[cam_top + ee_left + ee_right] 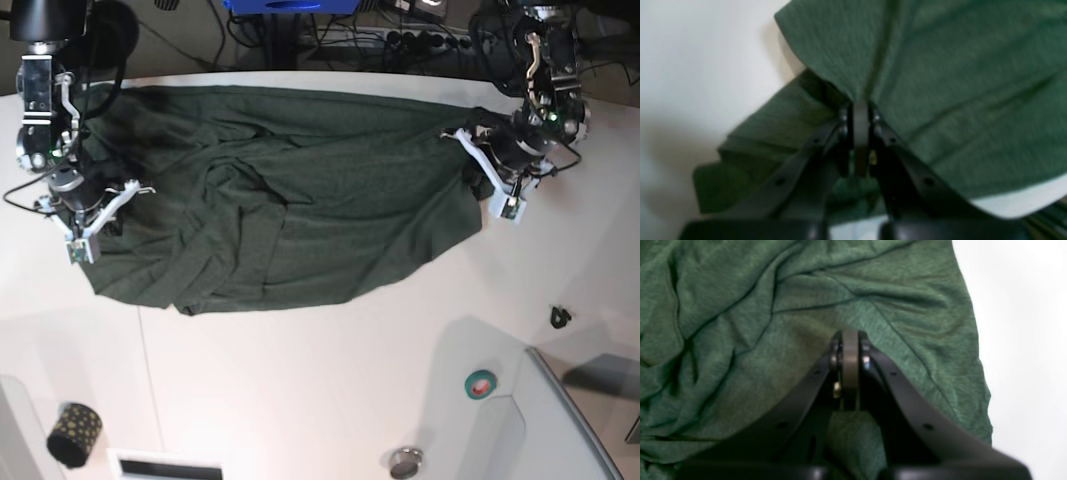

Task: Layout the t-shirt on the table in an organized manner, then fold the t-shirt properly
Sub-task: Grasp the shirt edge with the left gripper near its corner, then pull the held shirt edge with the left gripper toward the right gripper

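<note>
From my remote seat, the left wrist view is blurred. My left gripper (pixel 860 110) has its jaws closed, pinching a ridge of the large dark green soft fabric t-shirt (pixel 290 200). My right gripper (pixel 850 340) is closed too, over rumpled cloth; I cannot tell whether it pinches any. The shirt lies wrinkled on the broad white smooth table (pixel 330 380), its long axis running from one arm to the other.

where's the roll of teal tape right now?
In the base view the teal tape roll lies on the white table at lower right, below the t-shirt, just left of the grey tray and above a small round metal piece.
</note>
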